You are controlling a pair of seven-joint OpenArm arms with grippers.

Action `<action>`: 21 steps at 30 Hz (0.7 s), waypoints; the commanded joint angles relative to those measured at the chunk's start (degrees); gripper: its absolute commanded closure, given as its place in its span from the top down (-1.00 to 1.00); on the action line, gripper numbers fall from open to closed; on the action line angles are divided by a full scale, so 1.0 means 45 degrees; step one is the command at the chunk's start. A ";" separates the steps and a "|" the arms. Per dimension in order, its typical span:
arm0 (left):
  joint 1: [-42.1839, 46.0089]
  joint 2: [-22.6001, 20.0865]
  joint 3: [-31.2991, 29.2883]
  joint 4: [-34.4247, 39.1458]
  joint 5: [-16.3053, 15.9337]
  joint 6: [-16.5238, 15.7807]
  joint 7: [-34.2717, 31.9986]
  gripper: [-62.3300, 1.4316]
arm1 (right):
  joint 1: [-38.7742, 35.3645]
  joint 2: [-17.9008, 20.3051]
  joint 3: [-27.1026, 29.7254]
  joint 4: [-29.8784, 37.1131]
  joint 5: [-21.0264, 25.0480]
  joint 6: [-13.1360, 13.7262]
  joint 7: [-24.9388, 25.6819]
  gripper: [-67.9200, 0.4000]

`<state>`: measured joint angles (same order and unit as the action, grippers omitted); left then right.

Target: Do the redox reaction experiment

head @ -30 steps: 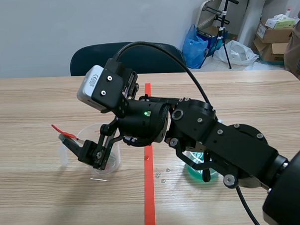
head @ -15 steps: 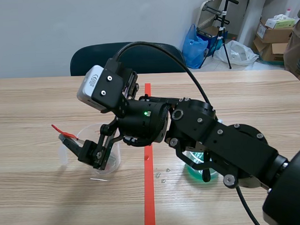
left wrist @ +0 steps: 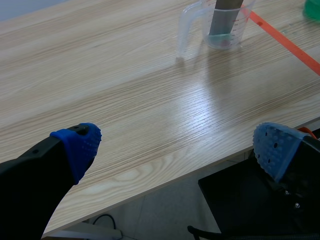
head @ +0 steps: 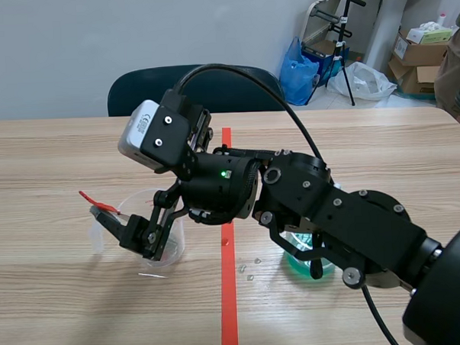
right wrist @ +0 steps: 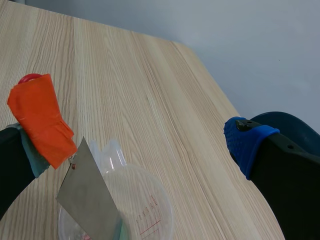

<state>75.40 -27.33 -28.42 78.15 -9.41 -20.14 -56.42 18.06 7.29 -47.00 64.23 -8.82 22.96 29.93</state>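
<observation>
Right gripper [right wrist: 135, 147] is hanging with fingers wide apart over the clear beaker [right wrist: 150, 197], the grey metal strip [right wrist: 87, 195] is leaning steeply into it, orange tab [right wrist: 40, 117] up against one finger, and the open-fingered left gripper [left wrist: 175, 145] is sitting well apart.

Measuring cup [head: 176, 243]: partly hidden behind right pincer [head: 122, 227]. Green-liquid vessel [head: 295, 263] beside the cup: mostly covered by right arm, form indeterminable.
</observation>
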 commanded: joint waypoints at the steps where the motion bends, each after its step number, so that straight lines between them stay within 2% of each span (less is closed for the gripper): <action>1: 0.0010 -0.0034 0.0049 0.0204 -0.0087 -0.0029 -0.0214 1.00 | 0.0136 -0.0068 0.0010 0.0141 0.0078 -0.0083 0.0194 1.00; 14: 0.0010 -0.0034 0.0049 0.0204 -0.0087 -0.0029 -0.0219 1.00 | -0.1302 0.0010 -0.0554 0.0272 -0.0005 -0.0136 0.0204 1.00; 18: 0.0010 -0.0024 0.0049 0.0204 -0.0087 -0.0029 -0.0219 1.00 | -0.1967 0.0359 -0.0563 0.0821 -0.0010 -0.0141 0.0189 1.00; 21: 0.0010 0.0204 0.0049 0.0204 -0.0083 -0.0019 -0.0204 1.00 | -0.2545 0.0899 -0.0559 0.1656 -0.0005 -0.0384 0.0199 1.00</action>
<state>75.40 -27.24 -28.42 78.15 -9.41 -20.14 -56.42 6.31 10.33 -49.89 69.14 -9.23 21.61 29.76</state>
